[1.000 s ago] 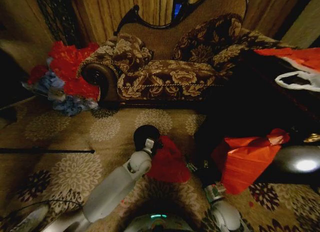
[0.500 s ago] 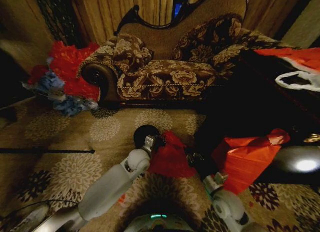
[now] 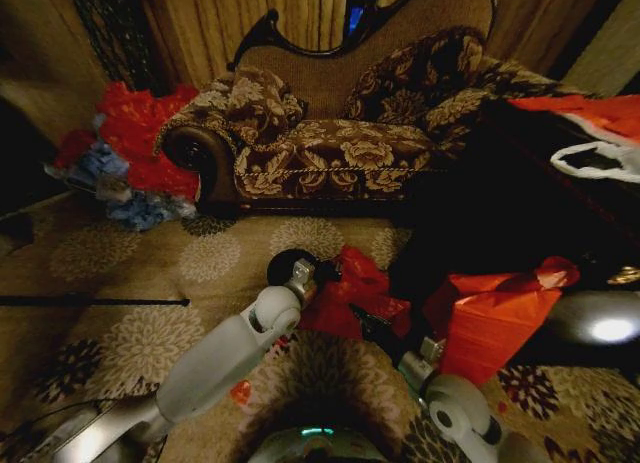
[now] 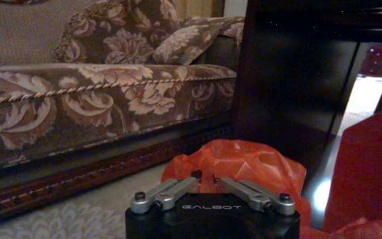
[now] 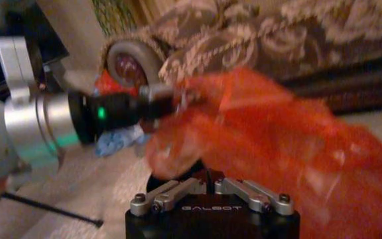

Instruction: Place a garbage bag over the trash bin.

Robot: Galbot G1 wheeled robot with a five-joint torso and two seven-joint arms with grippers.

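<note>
The trash bin [image 3: 284, 265] is a small black cylinder standing on the carpet in front of the sofa, partly hidden behind my left wrist. Just to its right hangs the garbage bag [image 3: 358, 288], thin crinkly red plastic, stretched between both grippers. My left gripper [image 3: 320, 272] is shut on the bag's upper left edge; in the left wrist view the fingers [image 4: 177, 189] meet on the garbage bag [image 4: 244, 167]. My right gripper [image 3: 362, 320] is shut on the bag's lower edge, and in the right wrist view the garbage bag [image 5: 270, 129] spreads above it.
A floral sofa [image 3: 340, 143] stands behind. A heap of red and blue bags [image 3: 130, 153] lies at its left end. A bigger orange-red bundle [image 3: 490, 318] sits against a dark cabinet [image 3: 500, 203] on the right. A thin black rod [image 3: 90, 301] lies on the carpet.
My right arm has reached forward and closed on the bag's lower edge. The left gripper has shifted slightly right, and the bag is now lifted and pulled out between them.
</note>
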